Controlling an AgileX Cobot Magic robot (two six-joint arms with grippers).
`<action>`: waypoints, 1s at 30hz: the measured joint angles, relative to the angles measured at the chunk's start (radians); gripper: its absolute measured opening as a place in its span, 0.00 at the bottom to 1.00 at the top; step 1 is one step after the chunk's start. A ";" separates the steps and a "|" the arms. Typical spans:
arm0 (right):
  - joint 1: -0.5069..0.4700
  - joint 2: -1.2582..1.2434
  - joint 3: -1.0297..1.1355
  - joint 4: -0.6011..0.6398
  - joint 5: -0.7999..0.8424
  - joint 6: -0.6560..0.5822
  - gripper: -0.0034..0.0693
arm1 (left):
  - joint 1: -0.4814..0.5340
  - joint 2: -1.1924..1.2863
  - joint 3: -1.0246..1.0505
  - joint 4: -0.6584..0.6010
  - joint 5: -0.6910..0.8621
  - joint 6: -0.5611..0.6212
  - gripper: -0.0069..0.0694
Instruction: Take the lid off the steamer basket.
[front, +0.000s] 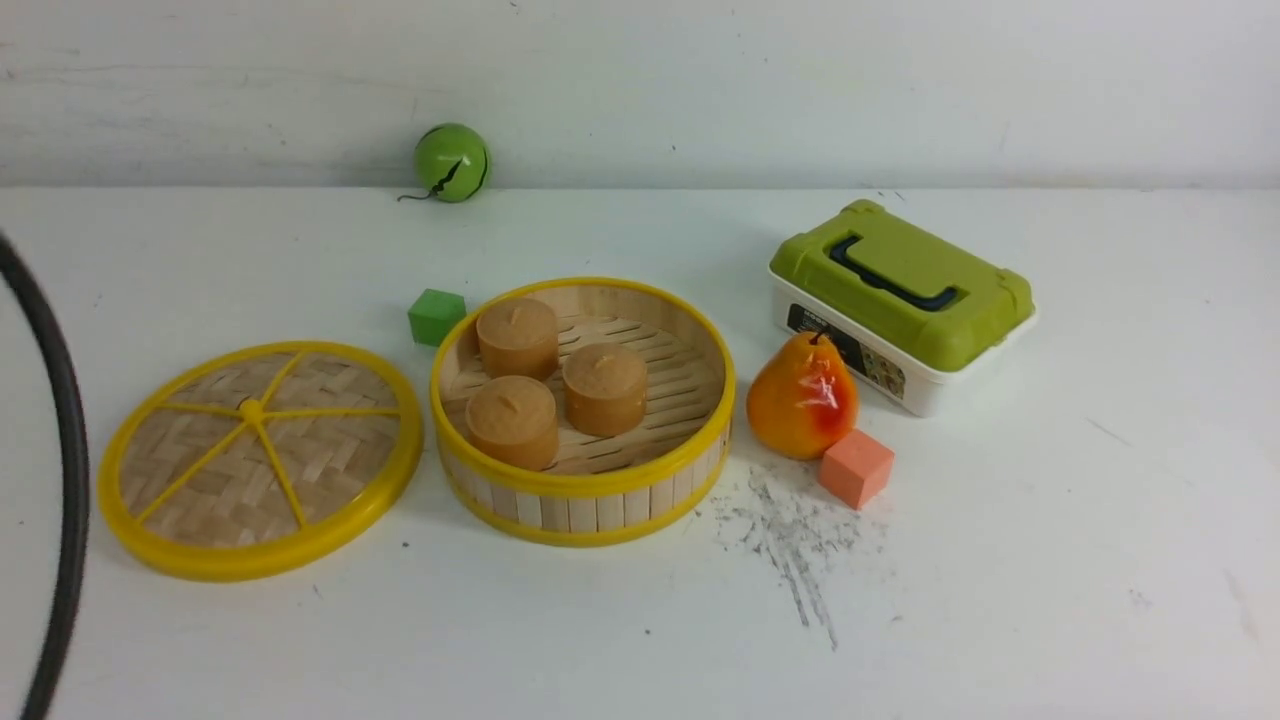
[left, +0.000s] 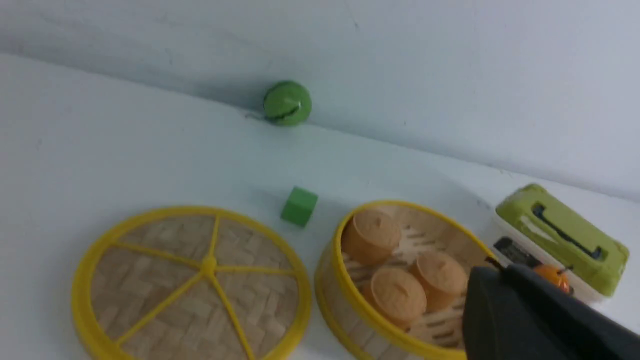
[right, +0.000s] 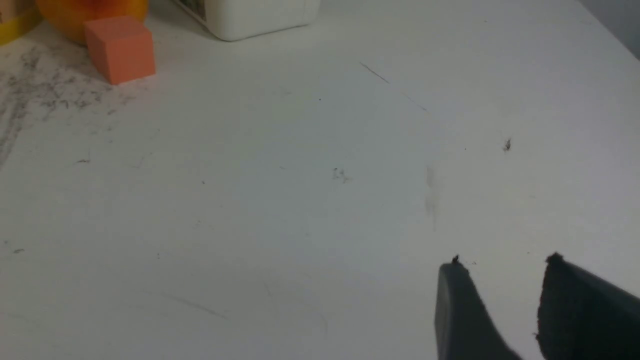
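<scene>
The lid (front: 258, 455), a woven bamboo disc with a yellow rim and spokes, lies flat on the table just left of the steamer basket (front: 585, 495), apart from it. The basket is uncovered and holds three brown cylinders (front: 604, 388). Both also show in the left wrist view, the lid (left: 192, 282) beside the basket (left: 334, 280). My left gripper (left: 502, 267) shows there as dark fingers pressed together, holding nothing, in front of the basket's right side. My right gripper (right: 502, 262) is open and empty over bare table. Neither gripper shows in the front view.
A green ball (front: 452, 162) sits by the back wall and a green cube (front: 436, 316) behind the basket. A pear (front: 800, 397), an orange cube (front: 856, 467) and a white box with a green lid (front: 900, 300) stand to the right. A black cable (front: 62, 450) crosses the left edge.
</scene>
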 joint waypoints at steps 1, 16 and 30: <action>0.000 0.000 0.000 0.000 0.000 0.000 0.38 | 0.000 -0.028 0.038 -0.006 0.027 0.000 0.07; 0.000 0.000 0.000 0.000 0.000 0.000 0.38 | -0.005 -0.448 0.342 0.141 0.092 0.145 0.07; 0.000 0.000 0.000 0.000 0.000 0.000 0.38 | -0.005 -0.597 0.703 0.315 -0.211 -0.013 0.07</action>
